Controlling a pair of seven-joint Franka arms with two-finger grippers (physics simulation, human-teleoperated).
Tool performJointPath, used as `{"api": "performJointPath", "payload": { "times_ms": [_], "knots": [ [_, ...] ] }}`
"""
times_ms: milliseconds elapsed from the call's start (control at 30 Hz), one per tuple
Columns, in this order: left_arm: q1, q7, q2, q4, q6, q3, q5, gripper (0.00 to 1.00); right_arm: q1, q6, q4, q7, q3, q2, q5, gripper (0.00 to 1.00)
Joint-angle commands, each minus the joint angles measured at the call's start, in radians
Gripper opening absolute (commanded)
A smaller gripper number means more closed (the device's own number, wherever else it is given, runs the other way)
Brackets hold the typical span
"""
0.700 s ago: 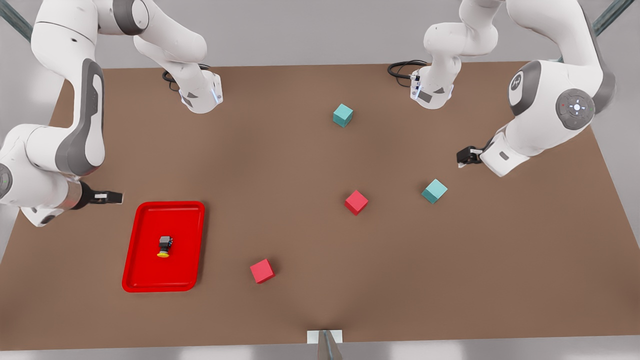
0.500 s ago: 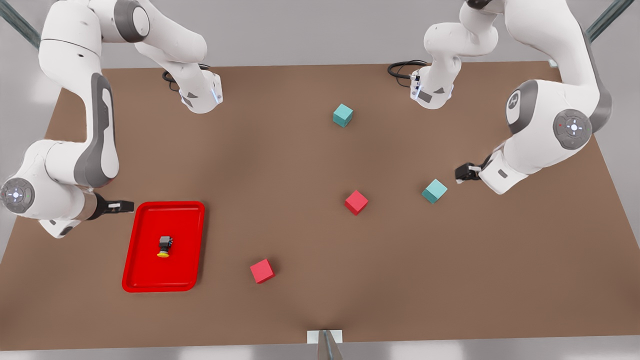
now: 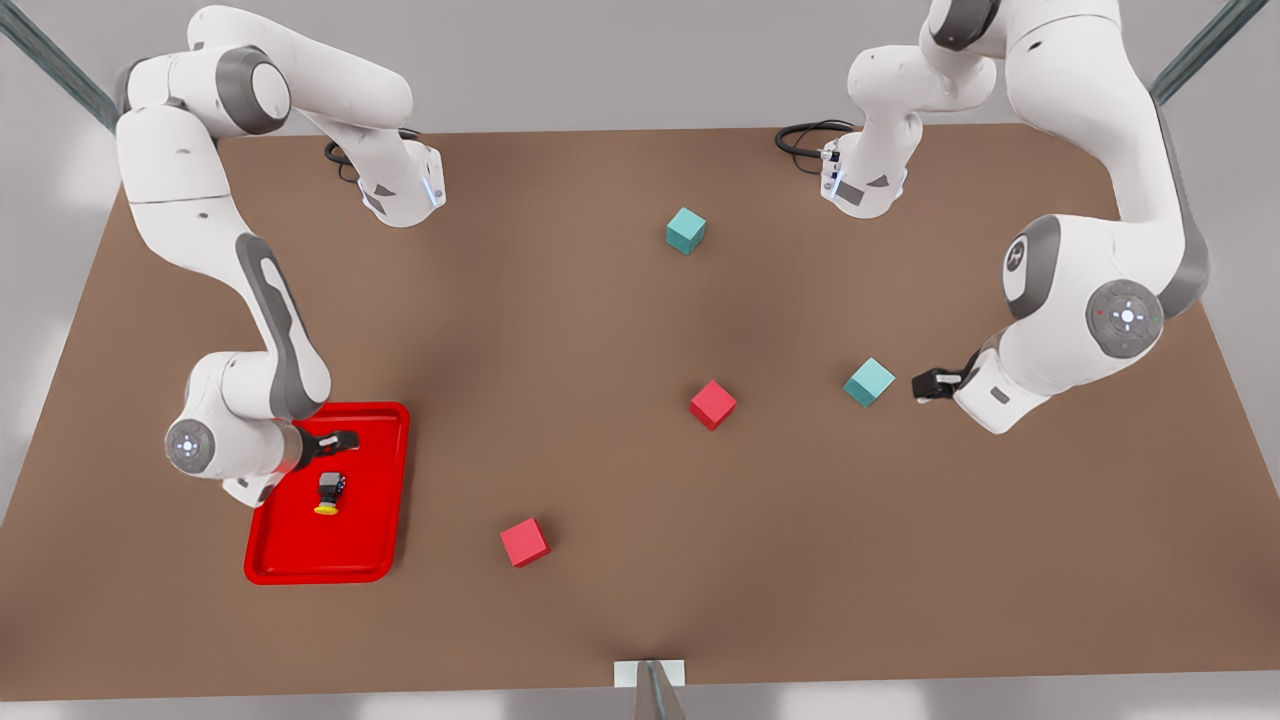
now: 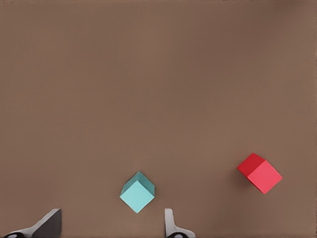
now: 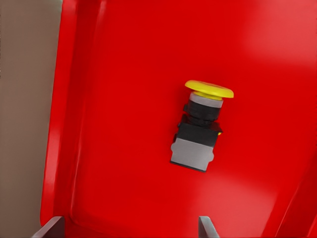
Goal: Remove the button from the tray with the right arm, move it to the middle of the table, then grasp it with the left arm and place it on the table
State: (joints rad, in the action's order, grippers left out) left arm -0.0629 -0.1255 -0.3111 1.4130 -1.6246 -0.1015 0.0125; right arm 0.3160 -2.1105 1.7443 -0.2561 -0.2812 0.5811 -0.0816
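Note:
The button (image 3: 328, 492), dark-bodied with a yellow cap, lies on its side in the red tray (image 3: 372, 525) at the front view's left. My right gripper (image 3: 340, 440) hovers over the tray's far end, just beyond the button, and is open with nothing in it. The right wrist view looks down on the button (image 5: 198, 134) and the tray floor (image 5: 119, 99), with the open right gripper (image 5: 128, 230) apart from the button. At the front view's right, my left gripper (image 3: 925, 383) hangs open beside a teal cube (image 3: 868, 382). That teal cube (image 4: 137, 192) lies just ahead of the open left gripper (image 4: 110, 225).
A red cube (image 3: 712, 404) sits mid-table and shows as the red cube (image 4: 260, 172) in the left wrist view. Another red cube (image 3: 524, 541) lies near the front and a second teal cube (image 3: 685, 230) at the back. The brown table (image 3: 560, 330) is bare between them.
The right arm swung in from beyond the table's left side, and its gripper now hangs over the tray. The left gripper moved toward the table's front, level with the teal cube.

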Motion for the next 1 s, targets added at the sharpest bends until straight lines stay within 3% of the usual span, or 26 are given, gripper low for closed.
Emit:
{"api": "performJointPath", "payload": {
  "times_ms": [0, 233, 800, 967],
  "knots": [
    [-0.020, -0.022, -0.013, -0.016, -0.043, -0.001, 0.001, 1.00, 0.006, -0.206, 0.004, -0.003, -0.003, 0.000, 0.002, 1.00],
    [-0.040, -0.020, -0.031, -0.019, -0.069, -0.003, 0.004, 1.00, -0.011, -0.200, 0.066, 0.029, -0.004, -0.049, -0.010, 1.00],
    [-0.071, -0.020, -0.034, -0.019, -0.057, -0.004, 0.004, 1.00, -0.003, -0.347, 0.139, 0.084, -0.003, 0.006, -0.053, 1.00],
    [-0.072, -0.020, -0.028, -0.020, -0.051, -0.007, 0.004, 1.00, 0.008, -0.344, 0.173, 0.083, -0.003, -0.021, -0.171, 1.00]
  ]
}}
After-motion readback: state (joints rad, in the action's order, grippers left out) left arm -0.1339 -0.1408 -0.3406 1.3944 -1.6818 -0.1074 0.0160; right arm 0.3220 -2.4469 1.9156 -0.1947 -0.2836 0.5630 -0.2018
